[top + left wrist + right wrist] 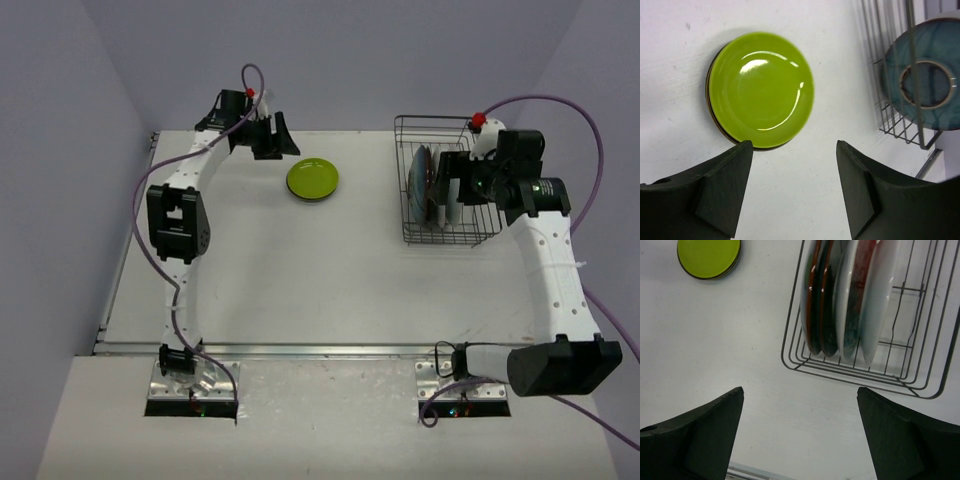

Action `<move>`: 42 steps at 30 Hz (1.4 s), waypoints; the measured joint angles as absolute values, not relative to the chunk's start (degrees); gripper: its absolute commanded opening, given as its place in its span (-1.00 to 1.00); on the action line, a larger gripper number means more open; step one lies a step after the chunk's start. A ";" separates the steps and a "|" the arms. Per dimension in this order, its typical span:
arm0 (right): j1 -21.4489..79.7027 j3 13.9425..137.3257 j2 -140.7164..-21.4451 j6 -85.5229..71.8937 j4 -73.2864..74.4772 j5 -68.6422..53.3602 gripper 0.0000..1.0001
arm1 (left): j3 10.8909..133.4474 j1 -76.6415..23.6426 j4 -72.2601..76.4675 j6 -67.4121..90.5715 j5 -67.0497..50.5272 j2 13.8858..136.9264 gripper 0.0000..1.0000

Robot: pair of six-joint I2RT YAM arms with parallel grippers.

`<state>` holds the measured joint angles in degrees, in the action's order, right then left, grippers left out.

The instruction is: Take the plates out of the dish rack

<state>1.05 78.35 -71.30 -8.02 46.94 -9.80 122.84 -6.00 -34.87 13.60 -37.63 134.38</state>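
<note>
Left fingers [715, 200] stand apart, empty, over the lime green plate [760, 90] lying flat on the surface [300, 270]. At least four plates [840, 300] stand on edge in the dish rack [480, 225], with your right fingers [705, 440] wide and empty near them. You have most of the unloading ahead.

Round lime-green plate [760, 90]: glossy glaze, smooth, bright highlights.
Rectangular thin dark wire dish rack [860, 374]: metal, slight sheen.
Upright plates in rack [850, 295]: glossy.
White tabletop [805, 200]: matt.
Black left-gripper fingers [720, 190]: matt plastic.
</note>
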 measured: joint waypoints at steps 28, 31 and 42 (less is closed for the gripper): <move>-9.11 89.85 -97.40 4.50 43.61 -14.04 -0.27 | 90.28 -8.54 -36.26 4.78 -27.14 90.46 0.37; -9.20 90.08 -99.71 5.18 42.36 -14.15 -0.29 | 90.19 -8.54 -36.19 4.88 -27.17 90.37 0.42; -9.38 90.44 -103.98 5.17 42.44 -19.49 -1.00 | 90.19 -8.56 -36.18 4.99 -27.61 90.37 0.50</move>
